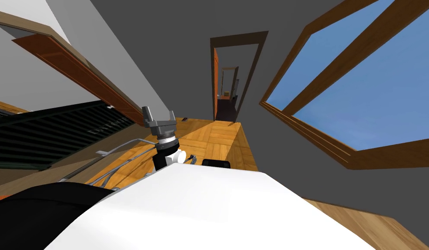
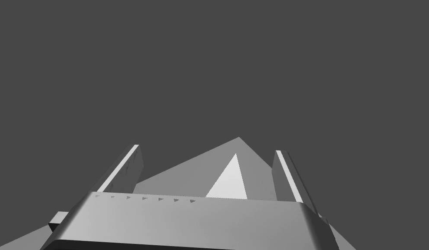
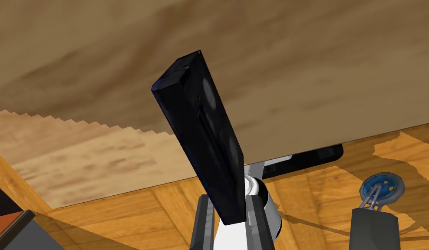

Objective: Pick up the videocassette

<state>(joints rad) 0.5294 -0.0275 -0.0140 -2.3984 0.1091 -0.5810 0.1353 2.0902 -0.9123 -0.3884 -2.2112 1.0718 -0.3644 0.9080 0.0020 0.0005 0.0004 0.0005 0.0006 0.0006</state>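
Right gripper: its two grey fingers are closed tight on the lower end of the videocassette, one on each side, with no gap to the casing.
Videocassette: a glossy black slab held clear of the floor in the right gripper. It reaches well past the fingertips and slants off the fingers' line. One narrow edge faces the wrist camera, and the broad face beside it shows faint round reel windows.
Behind the cassette: a broad brown wood-grain surface stands beyond it and does not touch it. I cannot tell what piece of furniture this is.
Parquet floor: orange-brown blocks run below the wood-grain surface's lower edge and under the gripped end of the cassette.
Left gripper: raised above the chest tip in the head view, on the left side, with its fingers pointing up. In the left wrist view the two blade fingers stand wide apart with nothing between them.
Ahead of the left gripper: a flat dark grey wall.
Room in the head view: parquet leads towards a dark-framed doorway with an orange door leaf standing open at its left edge.
Window: a large brown-framed pane on the right wall, showing blue.
Left side of the room: an orange-brown door hangs above a dark slatted panel.
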